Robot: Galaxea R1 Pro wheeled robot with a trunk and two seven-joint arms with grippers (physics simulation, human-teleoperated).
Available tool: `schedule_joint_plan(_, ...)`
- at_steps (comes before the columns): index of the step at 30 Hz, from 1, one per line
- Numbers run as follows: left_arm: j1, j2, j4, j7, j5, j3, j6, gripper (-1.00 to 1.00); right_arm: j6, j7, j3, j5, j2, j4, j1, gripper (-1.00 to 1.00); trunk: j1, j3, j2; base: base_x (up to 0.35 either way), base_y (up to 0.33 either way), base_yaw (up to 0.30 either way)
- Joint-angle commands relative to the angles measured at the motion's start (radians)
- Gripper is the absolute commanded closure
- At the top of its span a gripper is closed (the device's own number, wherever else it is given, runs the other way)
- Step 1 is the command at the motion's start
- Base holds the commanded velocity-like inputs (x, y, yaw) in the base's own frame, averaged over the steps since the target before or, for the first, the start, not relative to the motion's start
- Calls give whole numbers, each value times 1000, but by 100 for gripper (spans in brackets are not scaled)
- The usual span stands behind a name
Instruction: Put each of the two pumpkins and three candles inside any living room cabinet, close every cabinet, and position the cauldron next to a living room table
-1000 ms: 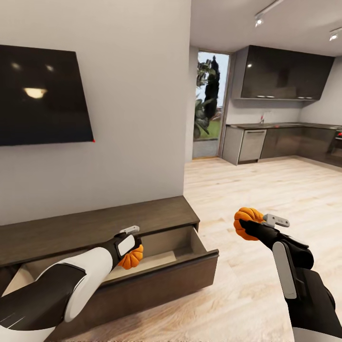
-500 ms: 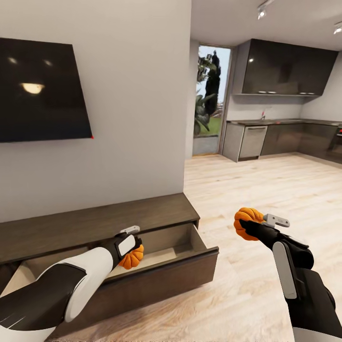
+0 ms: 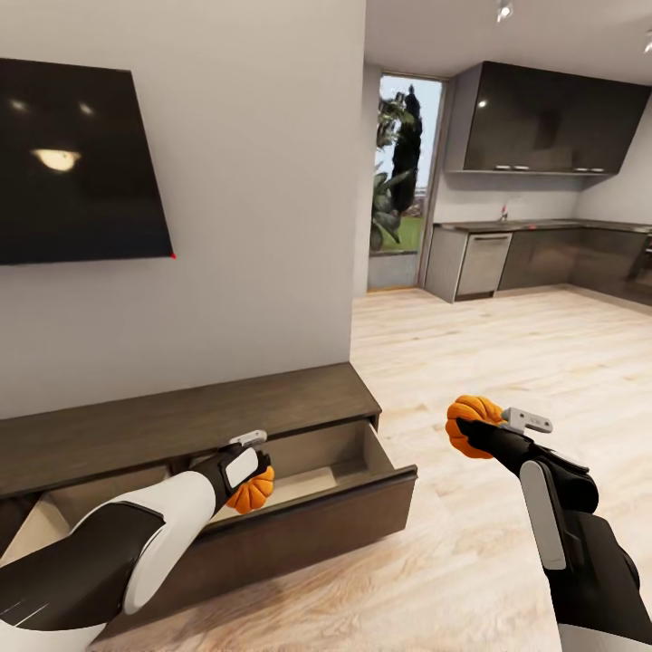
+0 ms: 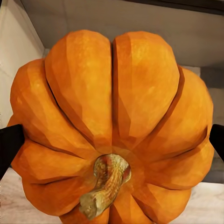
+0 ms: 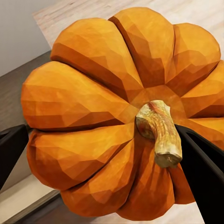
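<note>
Orange and ribbed, a small round pumpkin (image 3: 251, 490) sits pinched in the jaws of the left gripper (image 3: 246, 471), held over the pale inside of the pulled-out drawer (image 3: 349, 453) of the long low dark brown wooden cabinet (image 3: 181, 421). In the left wrist view this left-hand pumpkin (image 4: 112, 126) shows its short curled stem toward the camera, with a dark finger pressed against each flank. A second bright orange ribbed pumpkin (image 3: 471, 424) is clamped in the jaws of the right gripper (image 3: 484, 433), held in the air above the light wooden plank floor (image 3: 507, 362), well apart from the cabinet's open drawer. The right wrist view shows that pumpkin (image 5: 116, 121) stem-up between two dark fingers. On the grey wall above the cabinet hangs a flat black screen (image 3: 77, 163); a dark kitchen (image 3: 543, 181) lies beyond.
</note>
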Motion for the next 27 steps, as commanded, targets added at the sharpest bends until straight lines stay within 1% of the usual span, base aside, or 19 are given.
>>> schedule_joint_plan(1, 0, 0, -2, 5, 6, -9, 6, 100, 4, -10, 1, -11, 0, -1, -1, 100, 0, -2, 0, 0, 0, 0)
schedule_joint_plan(14, 0, 0, -2, 5, 5, -9, 5, 100, 4, -11, 1, -11, -1, -1, -1, 100, 0, -3, 0, 0, 0, 0)
schedule_joint_plan(20, 0, 4, -9, 3, 3, -13, 10, 100, 4, -11, 1, -11, 0, 0, -1, 100, 0, -3, 0, 0, 0, 0)
schedule_joint_plan(22, 0, 4, -11, 3, 3, -16, 26, 100, 4, -11, 1, -11, 1, 1, -1, 100, 0, -3, 0, 0, 0, 0)
schedule_joint_plan(23, 0, 5, -12, 3, 3, -16, 52, 100, 4, -11, 1, -12, 1, 1, -1, 100, 0, -3, 0, 0, 0, 0)
schedule_joint_plan(24, 0, 5, -13, 3, 3, -16, 61, 100, 4, -11, 1, -12, 1, 2, -1, 100, 0, -3, 0, 0, 0, 0)
schedule_joint_plan(25, 0, 6, -19, 3, 3, -15, 90, 100, 4, -11, 1, -12, 1, 2, -1, 100, 0, -3, 0, 0, 0, 0)
schedule_joint_plan(27, 0, 6, -47, 3, 3, -15, 104, 100, 4, -11, 1, -13, 1, 2, -1, 100, 0, -3, 0, 0, 0, 0)
